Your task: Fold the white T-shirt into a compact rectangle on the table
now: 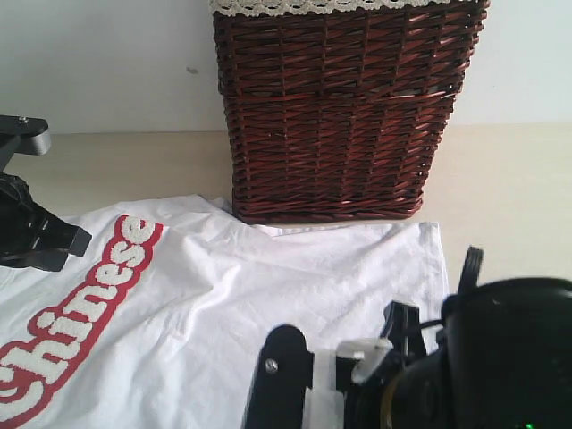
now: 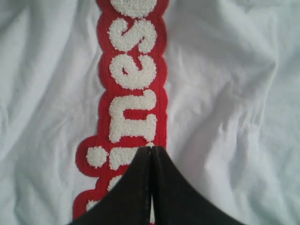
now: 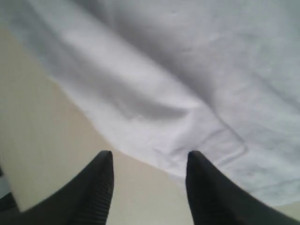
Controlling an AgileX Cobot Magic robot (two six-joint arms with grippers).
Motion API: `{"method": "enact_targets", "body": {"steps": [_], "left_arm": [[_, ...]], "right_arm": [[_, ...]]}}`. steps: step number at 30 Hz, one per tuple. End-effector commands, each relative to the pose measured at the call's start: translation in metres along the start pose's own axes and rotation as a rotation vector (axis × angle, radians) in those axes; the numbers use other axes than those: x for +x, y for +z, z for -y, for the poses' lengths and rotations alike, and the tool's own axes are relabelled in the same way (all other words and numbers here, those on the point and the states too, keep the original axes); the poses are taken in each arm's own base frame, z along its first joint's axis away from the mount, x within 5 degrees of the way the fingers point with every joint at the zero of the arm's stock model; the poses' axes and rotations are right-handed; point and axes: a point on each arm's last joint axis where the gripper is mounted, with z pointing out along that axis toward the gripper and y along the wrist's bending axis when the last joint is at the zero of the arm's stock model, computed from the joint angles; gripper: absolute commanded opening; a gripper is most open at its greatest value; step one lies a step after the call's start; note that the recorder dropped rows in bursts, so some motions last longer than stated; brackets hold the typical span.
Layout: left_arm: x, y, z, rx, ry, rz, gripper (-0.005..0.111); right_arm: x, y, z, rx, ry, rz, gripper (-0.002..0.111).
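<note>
**Right gripper set at the shirt's edge, ready for a fold**

The white T-shirt (image 1: 295, 286) is seen spread wide over the table (image 1: 509, 179). Its far edge reaches the foot of the wicker basket (image 1: 340, 116), and the red-edged lettering (image 2: 131, 93) faces up. The cloth is creased and nowhere near a rectangle, so most of the folding is judged to be undone.

The left gripper (image 2: 151, 150) is shown with its 2 jaws pressed together over the lettering, and no cloth is seen between them. The right gripper (image 3: 150, 154) is shown with its jaws parted and empty, over the line where the shirt's edge meets bare tabletop.

The step in hand is judged to be a pinch of that edge.

- 1 jaw is best slid flat along the tabletop beneath the cloth, with the other kept above.
- A hold near a corner is preferred to one at mid-edge, so that sagging is limited.
- The lift is best kept low and carried straight across, so that the edges land parallel.
- The basket is to be given room.
- The closed left gripper could be pressed onto the fold line, so that the shirt is not dragged.

Whether this edge is a single layer cannot be told.
</note>
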Motion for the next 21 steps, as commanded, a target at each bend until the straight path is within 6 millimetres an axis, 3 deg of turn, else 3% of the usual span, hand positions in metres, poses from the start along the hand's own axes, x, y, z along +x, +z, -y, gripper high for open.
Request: {"method": "enact_targets", "body": {"steps": [1,4,13,21], "left_arm": [[-0.003,-0.002,0.001,0.013,-0.001,0.019,0.000],[-0.002,-0.002,0.001,0.014,0.001,0.012,0.000],[-0.002,-0.002,0.001,0.013,0.008,0.012,0.000],[-0.001,-0.002,0.001,0.014,0.008,0.003,0.000]], "right_arm": [[0.011,0.016,-0.013,-0.074,-0.040,0.042,0.050],[0.009,0.025,-0.014,-0.069,-0.061,0.032,0.057],[0.004,0.050,-0.020,-0.085,-0.087,0.004,0.057],[0.007,0.071,-0.005,0.135,0.026,-0.078,0.046]]}}
